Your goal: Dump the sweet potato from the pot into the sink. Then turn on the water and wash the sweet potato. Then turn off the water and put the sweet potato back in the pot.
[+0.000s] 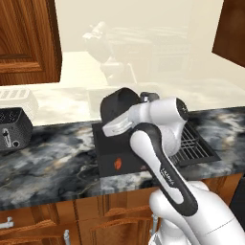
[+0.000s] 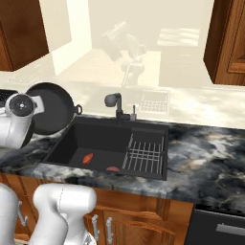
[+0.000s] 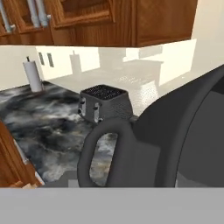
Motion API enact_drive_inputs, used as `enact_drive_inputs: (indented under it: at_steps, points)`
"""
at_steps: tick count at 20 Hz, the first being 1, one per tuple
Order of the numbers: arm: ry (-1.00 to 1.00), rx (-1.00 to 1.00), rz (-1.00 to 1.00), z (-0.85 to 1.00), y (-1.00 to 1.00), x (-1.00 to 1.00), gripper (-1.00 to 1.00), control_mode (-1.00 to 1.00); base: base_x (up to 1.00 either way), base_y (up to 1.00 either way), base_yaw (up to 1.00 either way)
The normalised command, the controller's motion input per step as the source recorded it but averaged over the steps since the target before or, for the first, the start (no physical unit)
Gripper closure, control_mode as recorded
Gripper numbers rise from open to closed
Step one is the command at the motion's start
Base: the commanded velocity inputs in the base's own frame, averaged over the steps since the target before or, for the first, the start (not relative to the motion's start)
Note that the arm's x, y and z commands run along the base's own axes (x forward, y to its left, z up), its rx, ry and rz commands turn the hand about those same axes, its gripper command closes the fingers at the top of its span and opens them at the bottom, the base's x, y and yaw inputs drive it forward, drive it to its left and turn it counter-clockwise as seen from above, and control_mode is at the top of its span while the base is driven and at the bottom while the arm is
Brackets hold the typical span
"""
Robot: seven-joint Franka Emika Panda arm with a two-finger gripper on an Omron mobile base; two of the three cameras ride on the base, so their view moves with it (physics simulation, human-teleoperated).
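Sweet potato [image 2: 87,159] lay on the floor of the sink [image 2: 72,139], toward its left end, with a flatter, darker red sliver [image 2: 113,169] to its right near the front wall; judging by that, the dumping step looked done. At the far left of the tabletop [image 1: 52,158] sat a black toaster [image 1: 13,128]. Next along, the pot [image 2: 48,107] was held tipped on its side above the sink's left rim, mouth turned toward the basin, which would suit pouring its contents out. Further right stood the faucet [image 2: 115,103] at the sink's back edge, then the wire rack [image 2: 146,155] in the right part. The arm reached forward, folded at the elbow, wrist rolled over to tilt the pot. The jaws appeared clenched on the pot's side handle [image 3: 98,151], though the fingertips themselves were hidden.
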Motion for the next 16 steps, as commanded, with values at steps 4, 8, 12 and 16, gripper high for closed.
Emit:
enact_drive_inputs:
  at_steps: [4,8,12,16]
  points:
    - [0.09,-0.24,-0.03,0.17,0.00,-0.30,1.00,-1.00,0.00,0.00,0.00]
    - [0.09,-0.23,0.00,0.17,0.00,-0.24,1.00,-1.00,0.00,0.00,0.00]
    - [0.12,-0.26,-0.03,0.03,-0.02,-0.14,1.00,-1.00,0.00,0.00,0.00]
    - [0.10,-0.24,-0.01,0.00,-0.09,-0.21,1.00,-1.00,0.00,0.00,0.00]
